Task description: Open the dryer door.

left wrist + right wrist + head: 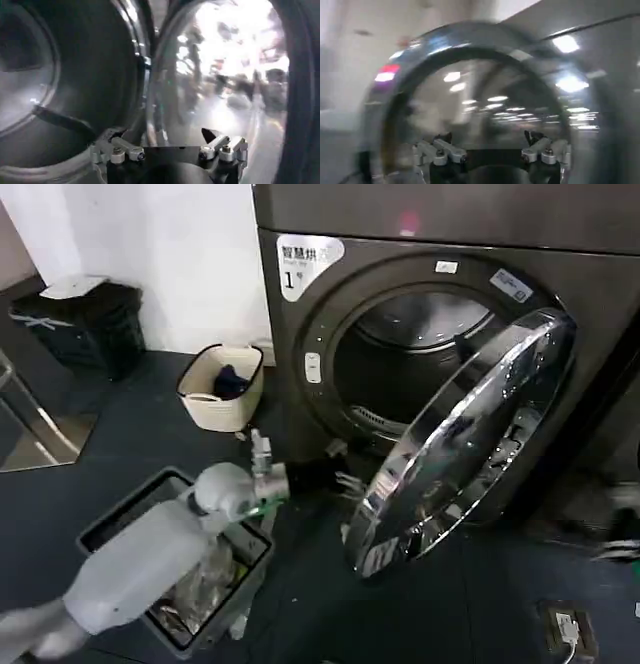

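Already swung partly out to the right of the dryer (300, 324) mouth, the dryer door (470, 444) looks heavy, rigid and slick, so push your left end effector (345, 481), fingers spread and empty, at its chrome rim's near-left edge.

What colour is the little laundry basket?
Cream laundry basket, best seen in the head view.

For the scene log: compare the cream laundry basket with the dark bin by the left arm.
The cream laundry basket is pale, rounded and stands by the dryer; the dark bin is rectangular and sits nearer, under the left arm. The basket holds something dark, the bin clear crumpled items. Both are open-topped on the floor.
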